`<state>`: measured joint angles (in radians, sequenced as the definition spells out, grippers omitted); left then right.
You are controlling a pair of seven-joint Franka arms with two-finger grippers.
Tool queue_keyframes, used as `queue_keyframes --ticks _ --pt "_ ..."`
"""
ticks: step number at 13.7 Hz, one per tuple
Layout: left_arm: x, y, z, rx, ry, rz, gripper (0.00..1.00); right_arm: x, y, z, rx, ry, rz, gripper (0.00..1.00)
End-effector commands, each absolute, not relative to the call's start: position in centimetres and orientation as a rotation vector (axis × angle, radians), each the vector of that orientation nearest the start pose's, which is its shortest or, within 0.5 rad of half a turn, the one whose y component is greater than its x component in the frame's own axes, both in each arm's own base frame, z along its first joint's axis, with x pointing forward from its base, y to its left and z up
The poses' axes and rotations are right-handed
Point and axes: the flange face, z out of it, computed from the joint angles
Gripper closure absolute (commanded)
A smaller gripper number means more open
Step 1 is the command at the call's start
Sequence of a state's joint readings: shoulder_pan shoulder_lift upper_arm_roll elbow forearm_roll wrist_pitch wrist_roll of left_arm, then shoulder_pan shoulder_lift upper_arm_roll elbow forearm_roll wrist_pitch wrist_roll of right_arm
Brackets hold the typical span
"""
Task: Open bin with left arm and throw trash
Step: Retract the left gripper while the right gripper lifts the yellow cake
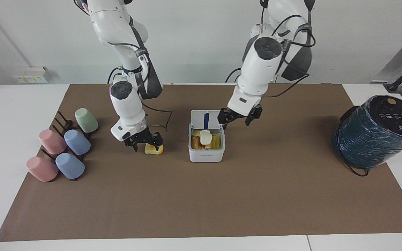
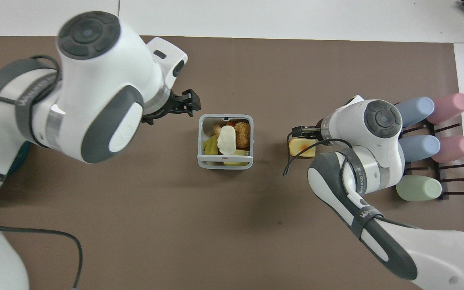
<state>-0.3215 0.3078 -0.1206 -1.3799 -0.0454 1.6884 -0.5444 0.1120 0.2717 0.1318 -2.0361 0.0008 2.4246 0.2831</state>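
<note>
- The bin (image 1: 206, 148) stands on the brown mat (image 1: 201, 202) near the table's middle, with its lid (image 1: 206, 120) raised upright at the edge nearer the robots.
- Inside the bin lie a cream-white lump (image 1: 206, 137), a brown crumbed piece (image 1: 196, 142) and yellow pieces (image 1: 216, 142).
- The left gripper (image 1: 239, 119) hangs in the air, released and empty, over the mat just beside the bin toward the left arm's end.
- The right gripper (image 1: 146, 143) is just above the yellow wedge (image 1: 154, 149) on the mat, fingers spread, not clenched.
- The wedge lies beside the bin, toward the right arm's end.
- Pastel cups (image 1: 65, 148) rest on a rack (image 1: 61, 123) at that end.
</note>
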Motion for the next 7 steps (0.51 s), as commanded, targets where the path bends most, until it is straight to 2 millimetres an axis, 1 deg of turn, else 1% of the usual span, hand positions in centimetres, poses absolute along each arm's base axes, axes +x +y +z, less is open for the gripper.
queue_keyframes --ticks 1,2,3,4,5,6,7 --pt "60.6 -20.1 56.3 -3.203 -0.103 0.124 0.00 57.9 14.3 30.3 -3.071 0.090 -0.141 0.00" --pt "60.8 -16.9 57.5 -3.204 -0.037 0.109 0.00 57.2 14.2 29.7 -3.074 0.095 -0.129 0.00" --pt "60.5 -13.7 59.4 -3.209 0.033 0.074 0.00 57.0 14.2 29.6 -3.073 0.108 -0.131 0.00" --pt "60.3 -11.4 59.4 -3.204 0.122 0.098 0.00 56.8 14.3 29.3 -3.074 0.118 -0.122 0.00" --pt "59.8 -9.7 58.8 -3.173 0.222 0.131 0.00 56.6 14.7 29.2 -3.071 0.115 -0.120 0.00" --pt "59.4 -8.8 58.1 -3.112 0.256 0.152 0.00 56.5 14.6 29.1 -3.059 0.133 -0.114 0.00" --pt "58.9 -8.4 57.8 -3.082 0.255 0.166 0.00 56.5 15.0 29.0 -3.027 0.152 -0.139 0.00"
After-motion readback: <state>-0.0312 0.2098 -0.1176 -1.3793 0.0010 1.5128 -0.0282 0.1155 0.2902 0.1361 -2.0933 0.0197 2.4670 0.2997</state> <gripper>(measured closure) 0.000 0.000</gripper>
